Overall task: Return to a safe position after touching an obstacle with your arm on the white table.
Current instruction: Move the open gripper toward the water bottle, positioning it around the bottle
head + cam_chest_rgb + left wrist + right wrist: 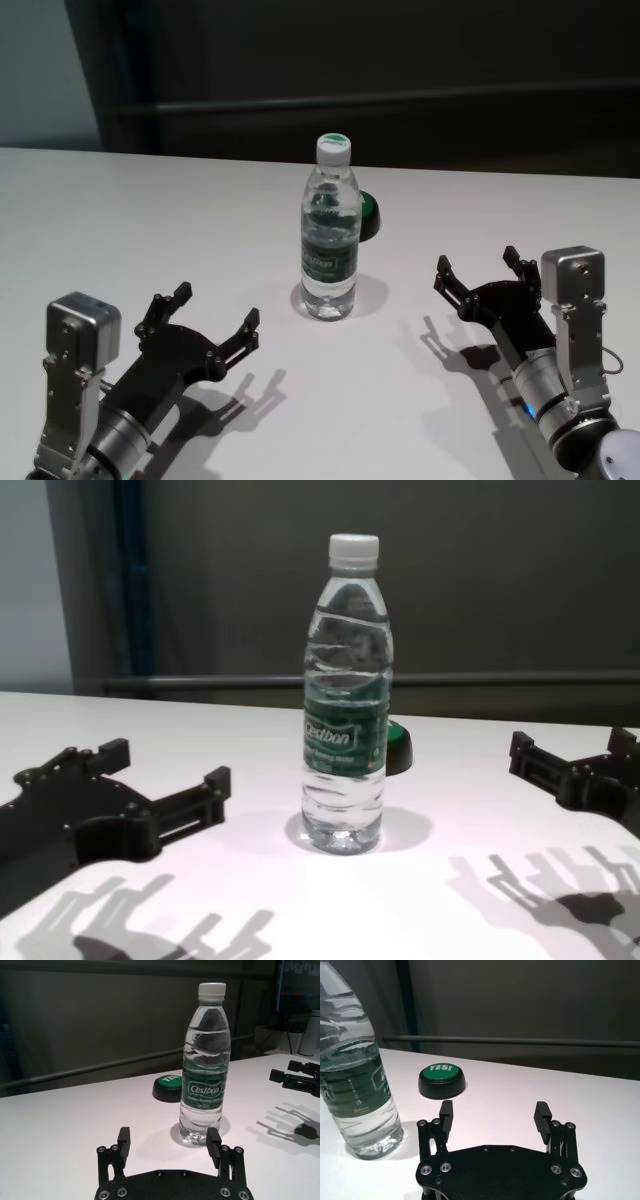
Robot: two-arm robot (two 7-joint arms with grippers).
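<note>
I see the bottle [329,232] upright mid-way across the white table [150,210], a green button [368,215] just behind it. My left gripper [215,309] and right gripper [478,266] flank the bottle, both wide open and empty (neither touching it). A careless sideways sweep could topple that tall bottle.

The bottle [206,1065] label reads "Cestbon"; the green button [442,1080] reads "YES!".

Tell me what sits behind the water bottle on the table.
Behind the water bottle sits a green push-button on a black base, marked YES!. From the head view the bottle covers most of it; only its right edge shows.
</note>
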